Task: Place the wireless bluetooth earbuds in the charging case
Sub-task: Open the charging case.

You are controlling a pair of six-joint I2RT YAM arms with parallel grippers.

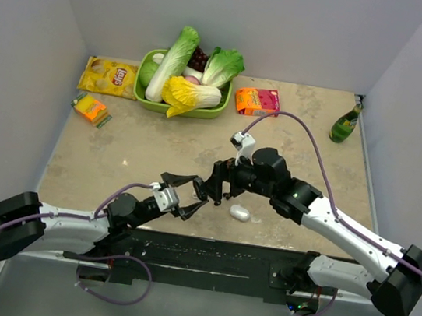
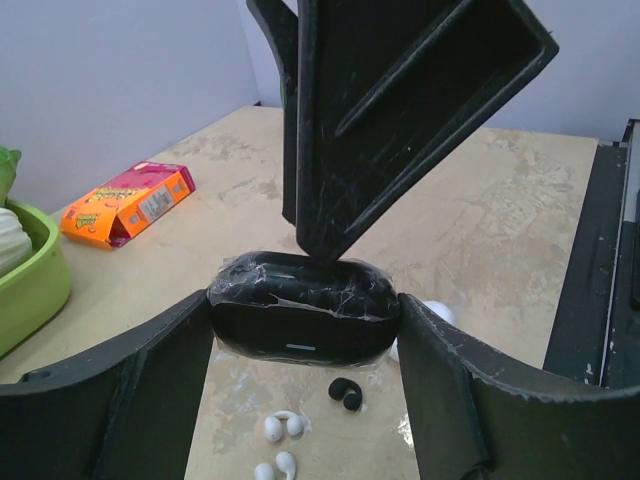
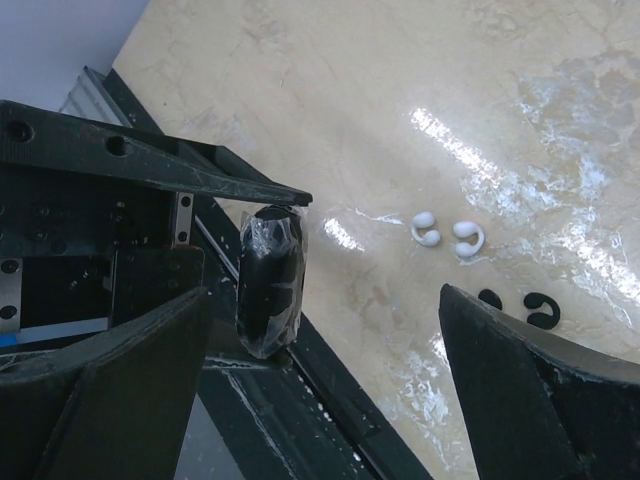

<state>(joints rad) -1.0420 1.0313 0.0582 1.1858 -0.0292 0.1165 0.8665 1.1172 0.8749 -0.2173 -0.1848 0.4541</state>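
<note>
Black case (image 2: 300,315) clamped in left pincer (image 2: 304,325). Right pincer (image 3: 325,292) released just above it; white earbuds (image 2: 283,427) on counter (image 2: 500,200) below it.

The top view looks down from high at the near edge over the whole tabletop (image 1: 156,158). The left wrist view sits low, nearly level, close on the black case (image 2: 303,320). The right wrist view looks steeply down; both share that case and the white earbuds (image 3: 464,230).

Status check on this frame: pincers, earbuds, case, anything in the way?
Left pincer shut on black case; right pincer open beside it. White earbuds loose on table, white charging case unheld. Black earbuds lie close by.
</note>
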